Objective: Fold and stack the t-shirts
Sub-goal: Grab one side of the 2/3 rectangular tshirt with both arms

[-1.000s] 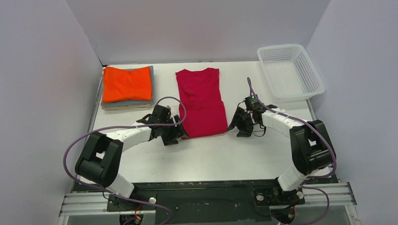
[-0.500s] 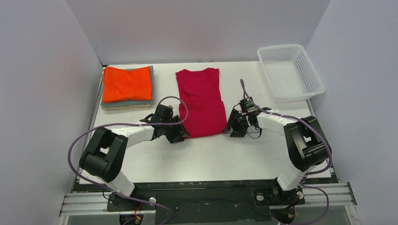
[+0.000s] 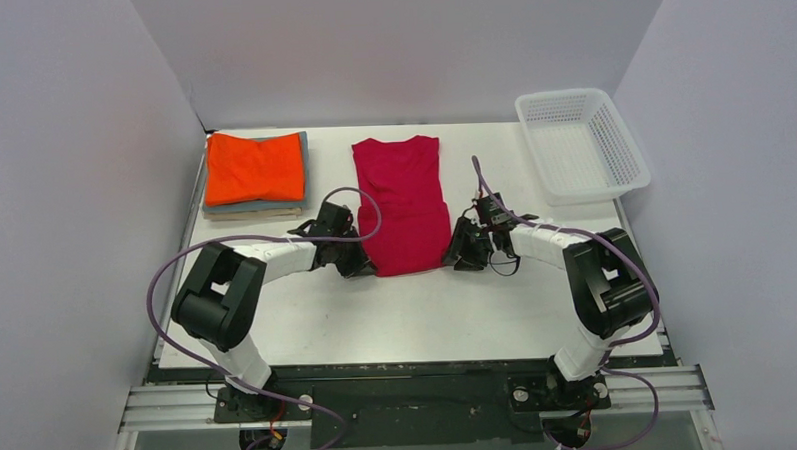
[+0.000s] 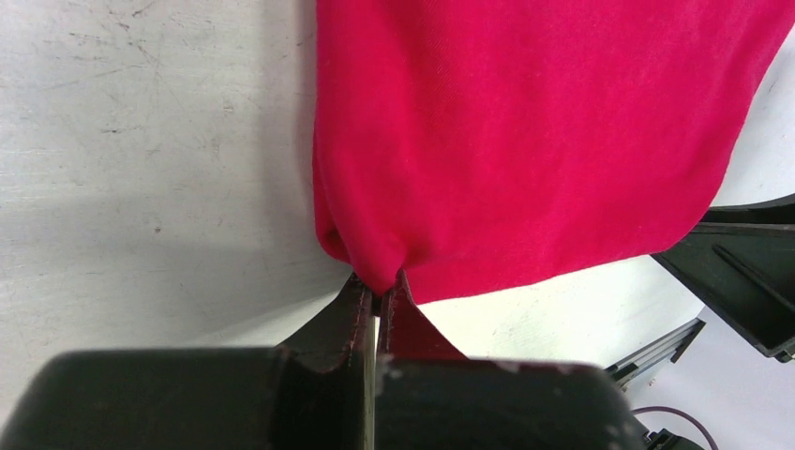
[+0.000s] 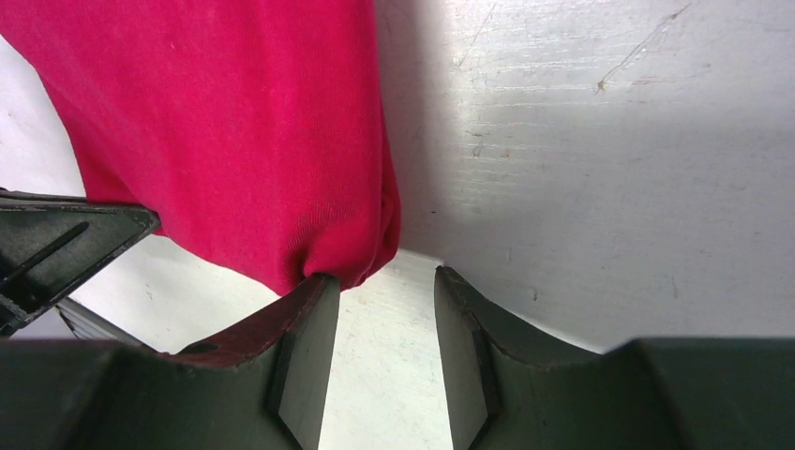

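Left hand (image 4: 378, 292) is clamped on the crimson t-shirt (image 4: 525, 131); your right hand (image 5: 384, 279) stands apart, corner just left of its gap: shift left, then close.

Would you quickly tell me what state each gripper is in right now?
Left gripper: closed, pinching a near corner of the red t-shirt.
Right gripper: open at the shirt's other near corner, gripping nothing.

White mesh basket (image 3: 566, 95) at far right corner of table (image 3: 428, 314); tabletop white, scuffed, scratched.
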